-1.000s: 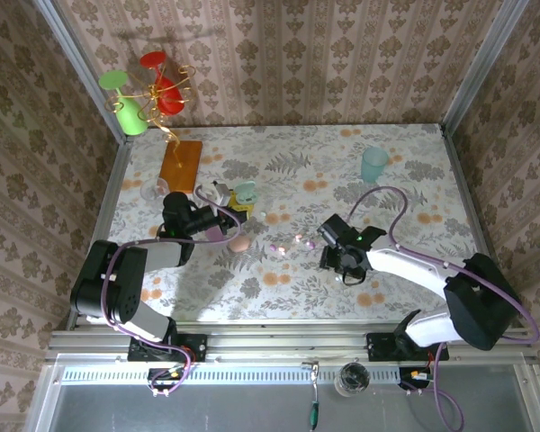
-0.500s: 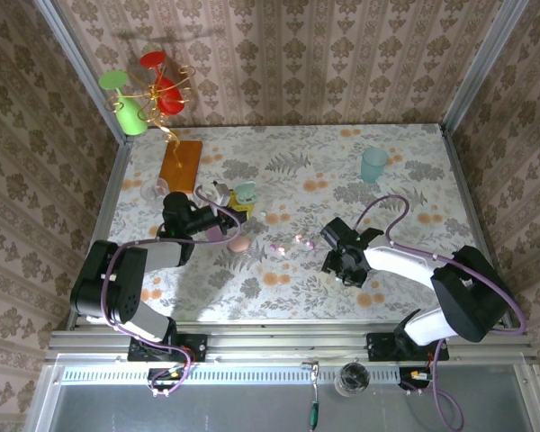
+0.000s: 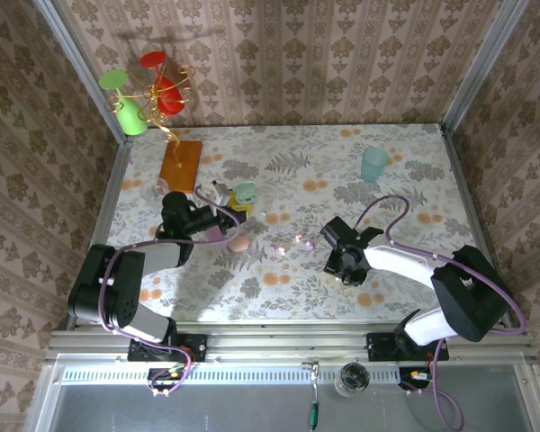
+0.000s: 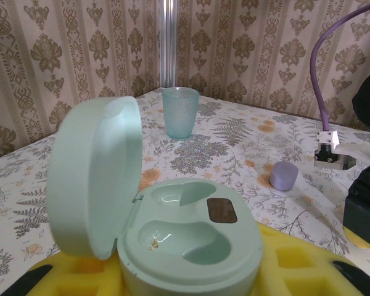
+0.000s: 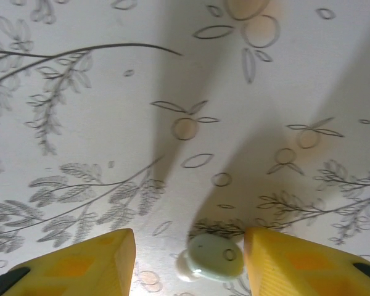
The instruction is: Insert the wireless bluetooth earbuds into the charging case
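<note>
My left gripper [image 4: 191,274] is shut on a mint charging case [image 4: 191,237], which sits between its yellow fingers [image 4: 308,265]. The case lid [image 4: 95,172] stands open and both wells are empty. From above, the case [image 3: 245,191] is at the table's left middle. My right gripper [image 5: 188,256] points straight down, open. A mint earbud [image 5: 214,257] lies on the cloth between its yellow fingers [image 5: 105,262], closer to the right one. From above, that gripper [image 3: 340,263] stands right of centre, with more small earbuds [image 3: 299,240] scattered to its left.
A pink oval case [image 3: 239,243] lies below the left gripper. A teal cup [image 3: 373,165] stands at the back right, an orange block [image 3: 181,164] at the back left. A small lilac piece [image 4: 285,176] rests on the cloth ahead of the mint case.
The right wrist turned and shifted slightly about a second ago and is still moving. The left arm and case have not moved.
</note>
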Action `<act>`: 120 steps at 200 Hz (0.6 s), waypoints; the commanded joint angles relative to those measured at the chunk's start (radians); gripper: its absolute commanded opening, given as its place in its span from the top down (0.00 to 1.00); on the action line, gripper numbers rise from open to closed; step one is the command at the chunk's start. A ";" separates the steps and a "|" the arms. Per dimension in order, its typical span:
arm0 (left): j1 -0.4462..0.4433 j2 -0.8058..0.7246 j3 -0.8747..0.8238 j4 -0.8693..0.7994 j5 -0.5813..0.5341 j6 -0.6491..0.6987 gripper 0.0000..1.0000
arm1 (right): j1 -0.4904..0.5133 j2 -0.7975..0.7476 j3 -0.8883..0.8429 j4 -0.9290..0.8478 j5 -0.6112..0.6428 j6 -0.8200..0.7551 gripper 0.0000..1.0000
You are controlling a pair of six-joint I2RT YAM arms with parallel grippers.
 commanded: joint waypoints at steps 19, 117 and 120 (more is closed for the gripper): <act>0.006 -0.030 0.006 0.007 0.007 0.014 0.66 | 0.004 -0.026 0.016 -0.002 -0.016 0.027 0.53; 0.006 -0.032 0.008 0.004 0.011 0.012 0.66 | -0.007 0.045 0.066 0.072 -0.002 -0.039 0.56; 0.005 -0.032 0.008 0.004 0.012 0.012 0.66 | -0.007 0.046 0.067 0.072 -0.003 -0.042 0.56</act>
